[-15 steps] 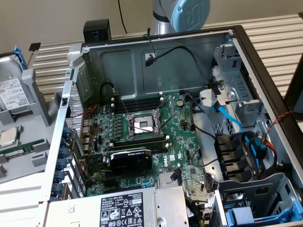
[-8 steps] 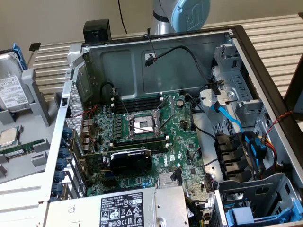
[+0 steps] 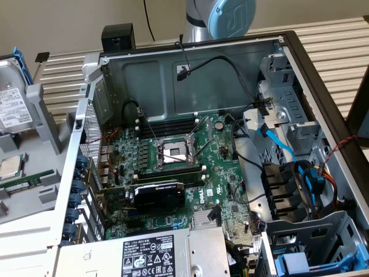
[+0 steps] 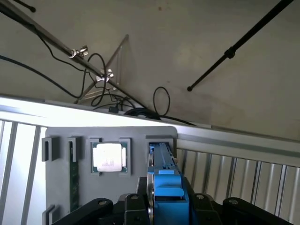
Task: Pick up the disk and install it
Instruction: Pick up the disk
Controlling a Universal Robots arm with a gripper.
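Setting: robotics lab or test bench for computer assembly.

Evidence, exterior view:
- Open desktop computer case (image 3: 190, 144) lying on its side, motherboard (image 3: 173, 173) exposed, with bare CPU socket (image 3: 173, 153), graphics card (image 3: 158, 193) and loose cables.
- Power supply box (image 3: 150, 254) with printed label at the near edge.
- Grey parts holder (image 3: 29, 144) at the exterior view's left, with slots for components, among them a CPU chip (image 3: 11, 167) and the disk (image 3: 12, 95) standing on edge.
- Slatted aluminium work surface (image 3: 340, 46).
- Robot arm joint (image 3: 222, 17), blue-capped, at the far side.

Evidence, wrist view:
- Plain floor (image 4: 211, 47), thin stand poles (image 4: 239, 44) and trailing wires.
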